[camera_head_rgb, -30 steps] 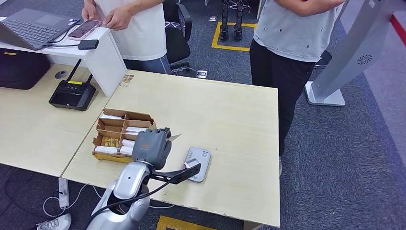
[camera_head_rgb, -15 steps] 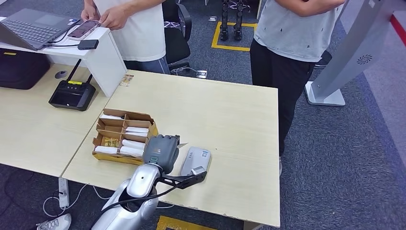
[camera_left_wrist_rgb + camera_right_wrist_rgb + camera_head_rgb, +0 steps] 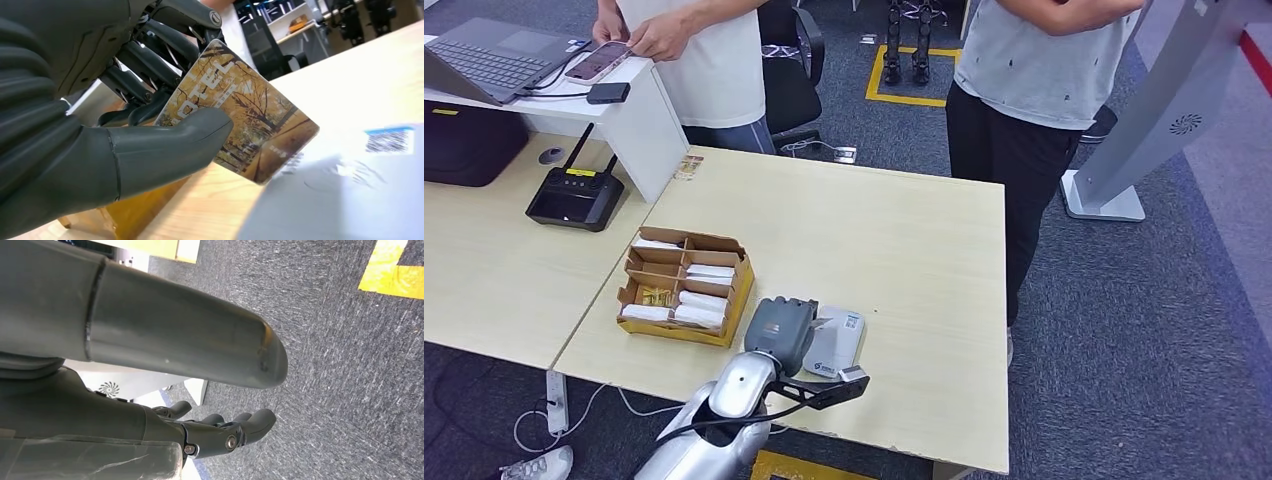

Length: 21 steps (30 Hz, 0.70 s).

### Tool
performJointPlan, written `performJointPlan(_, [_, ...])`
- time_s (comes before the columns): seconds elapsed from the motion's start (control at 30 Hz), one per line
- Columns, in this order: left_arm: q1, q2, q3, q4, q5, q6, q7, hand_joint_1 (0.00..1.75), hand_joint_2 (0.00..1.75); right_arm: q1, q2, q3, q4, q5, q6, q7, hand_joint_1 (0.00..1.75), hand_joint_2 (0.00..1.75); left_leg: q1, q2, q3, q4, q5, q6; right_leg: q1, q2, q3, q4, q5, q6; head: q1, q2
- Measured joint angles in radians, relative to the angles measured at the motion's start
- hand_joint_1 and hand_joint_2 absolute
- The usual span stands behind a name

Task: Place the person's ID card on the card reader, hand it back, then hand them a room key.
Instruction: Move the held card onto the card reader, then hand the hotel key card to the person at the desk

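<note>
Golden-brown card (image 3: 240,117) with autumn trees and "HOTEL" lettering — pinched between the left hand's (image 3: 781,333) thumb and fingers (image 3: 150,65), held tilted just above the grey card reader (image 3: 836,340); whether it touches the reader, I cannot tell. The reader lies on the pale wooden table (image 3: 894,240), just beside the cardboard box (image 3: 686,285) whose compartments hold white cards. The right hand (image 3: 220,432) hangs over grey carpet — fingers loosely apart, holding nothing. A person (image 3: 1039,90) in a grey shirt stands at the table's far corner; another person (image 3: 699,50) stands by the laptop (image 3: 489,55).
</note>
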Motion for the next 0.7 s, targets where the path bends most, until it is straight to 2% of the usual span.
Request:
performJointPlan(0.37, [-0.001, -0.018, -0.033, 0.036, -0.001, 0.016, -0.022, 1.75, 1.75, 0.000, 0.000, 0.001, 0.002, 0.000, 0.000, 0.000, 0.00, 0.00, 0.000, 0.000, 0.000, 0.000, 0.000, 0.000, 0.000, 0.000, 0.001, 0.000, 0.000, 0.000, 0.000, 0.000])
performJointPlan(0.7, [-0.001, -0.017, -0.059, 0.043, -0.001, 0.030, -0.004, 1.75, 1.75, 0.000, 0.000, 0.001, 0.003, 0.000, 0.000, 0.000, 0.00, 0.00, 0.000, 0.000, 0.000, 0.000, 0.000, 0.000, 0.000, 0.000, 0.001, 0.000, 0.000, 0.000, 0.000, 0.000])
